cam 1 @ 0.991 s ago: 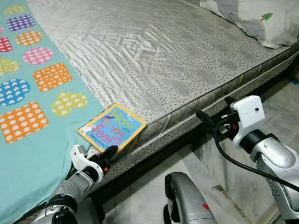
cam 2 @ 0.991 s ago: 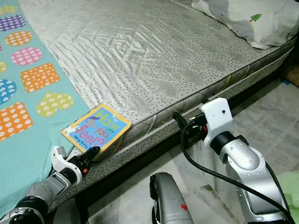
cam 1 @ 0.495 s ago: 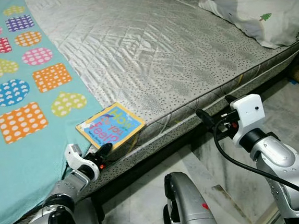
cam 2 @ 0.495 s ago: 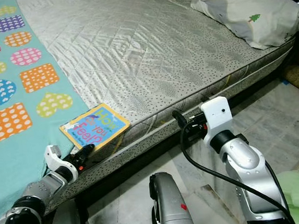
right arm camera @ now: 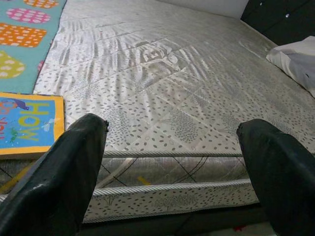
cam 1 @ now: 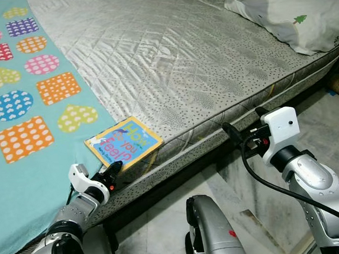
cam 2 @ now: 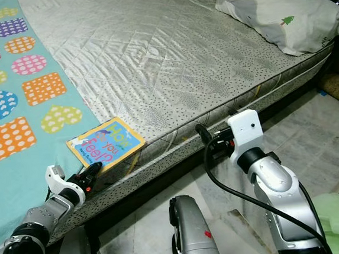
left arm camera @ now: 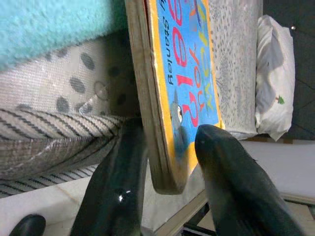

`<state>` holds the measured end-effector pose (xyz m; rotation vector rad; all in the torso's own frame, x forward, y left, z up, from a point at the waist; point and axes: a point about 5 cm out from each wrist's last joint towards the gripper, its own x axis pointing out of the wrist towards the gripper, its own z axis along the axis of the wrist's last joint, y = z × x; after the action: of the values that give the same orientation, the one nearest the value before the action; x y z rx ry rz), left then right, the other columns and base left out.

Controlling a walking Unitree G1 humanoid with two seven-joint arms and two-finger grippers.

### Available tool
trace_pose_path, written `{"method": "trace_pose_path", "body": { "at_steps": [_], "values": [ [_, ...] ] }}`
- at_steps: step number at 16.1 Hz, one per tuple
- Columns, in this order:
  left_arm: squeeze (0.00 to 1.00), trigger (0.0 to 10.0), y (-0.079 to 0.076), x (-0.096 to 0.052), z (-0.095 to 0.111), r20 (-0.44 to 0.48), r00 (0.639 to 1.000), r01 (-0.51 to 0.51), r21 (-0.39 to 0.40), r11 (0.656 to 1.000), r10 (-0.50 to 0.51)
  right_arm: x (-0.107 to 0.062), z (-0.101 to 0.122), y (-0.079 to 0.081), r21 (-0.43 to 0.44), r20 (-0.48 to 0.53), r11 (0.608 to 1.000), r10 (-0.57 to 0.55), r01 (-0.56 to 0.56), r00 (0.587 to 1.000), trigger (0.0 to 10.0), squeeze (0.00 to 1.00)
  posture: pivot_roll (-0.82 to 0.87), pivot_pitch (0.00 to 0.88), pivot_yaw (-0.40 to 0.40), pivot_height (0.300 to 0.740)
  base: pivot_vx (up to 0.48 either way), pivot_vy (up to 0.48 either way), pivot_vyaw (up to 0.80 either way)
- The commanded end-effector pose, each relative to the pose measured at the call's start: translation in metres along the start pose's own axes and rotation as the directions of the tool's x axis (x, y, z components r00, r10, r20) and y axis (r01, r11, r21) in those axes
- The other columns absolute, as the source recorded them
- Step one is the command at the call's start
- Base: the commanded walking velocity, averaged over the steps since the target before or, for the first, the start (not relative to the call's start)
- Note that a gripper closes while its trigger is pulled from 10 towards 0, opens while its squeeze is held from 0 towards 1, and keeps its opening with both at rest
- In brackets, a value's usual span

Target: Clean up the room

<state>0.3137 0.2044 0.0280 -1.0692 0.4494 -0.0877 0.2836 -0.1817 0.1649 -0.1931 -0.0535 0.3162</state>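
While the board book (cam 1: 123, 144) lies at the mattress (cam 1: 170, 61) edge, left claw (left arm camera: 165, 184) straddles its corner, slightly open | right claw (right arm camera: 172, 162) wide open, empty | next: likely close, lift

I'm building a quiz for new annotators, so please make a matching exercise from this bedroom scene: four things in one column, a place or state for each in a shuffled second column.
1. book
2. pillow
3. left gripper
4. right gripper

A. far corner of the mattress
B. fingers wide apart, holding nothing
C. near edge of the mattress
D. fingers either side of the book's corner

Pairs: 1-C, 2-A, 3-D, 4-B
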Motion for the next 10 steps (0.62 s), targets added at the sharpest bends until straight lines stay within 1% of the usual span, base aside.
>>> {"method": "trace_pose_path", "body": {
  "at_steps": [1,3,4,6,8,10],
  "values": [
    [0.00,0.0,0.003,-0.002,0.001,0.012,1.000,-0.008,-0.014,1.000,0.008,-0.001,-0.003,-0.005,-0.002,-0.008,1.000,-0.020,0.020,1.000,10.0,0.00,-0.26,0.157,-0.081,0.543,0.000,0.000,0.00],
    [0.00,0.0,0.001,-0.001,0.002,0.018,1.000,0.003,-0.017,1.000,-0.003,-0.001,-0.002,-0.004,-0.002,-0.007,1.000,-0.022,0.022,1.000,10.0,0.00,-0.26,0.156,-0.081,0.543,0.000,0.000,0.00],
    [0.00,0.0,-0.002,0.000,0.003,0.029,0.999,0.030,-0.029,0.999,-0.030,-0.001,-0.002,-0.004,0.000,-0.003,1.000,-0.023,0.023,1.000,10.0,0.00,-0.26,0.154,-0.079,0.543,0.000,0.000,0.00],
    [0.00,0.0,-0.005,0.001,0.004,0.030,0.998,0.053,-0.039,0.998,-0.052,0.000,-0.002,-0.004,0.003,-0.002,1.000,-0.022,0.022,1.000,10.0,0.00,-0.26,0.152,-0.078,0.543,0.000,0.000,0.00],
    [0.00,0.0,-0.007,0.002,0.001,0.011,0.996,0.084,-0.043,0.996,-0.083,0.001,-0.003,-0.002,0.017,-0.004,1.000,0.004,-0.004,1.000,10.0,0.00,-0.25,0.148,-0.078,0.543,0.000,0.000,0.00],
    [0.00,0.0,-0.007,0.001,0.002,0.017,0.996,0.086,-0.042,0.995,-0.085,0.002,-0.005,0.001,0.039,-0.013,0.999,0.035,-0.035,0.999,10.0,0.00,-0.25,0.145,-0.078,0.543,0.000,0.000,0.00]
  ]
}}
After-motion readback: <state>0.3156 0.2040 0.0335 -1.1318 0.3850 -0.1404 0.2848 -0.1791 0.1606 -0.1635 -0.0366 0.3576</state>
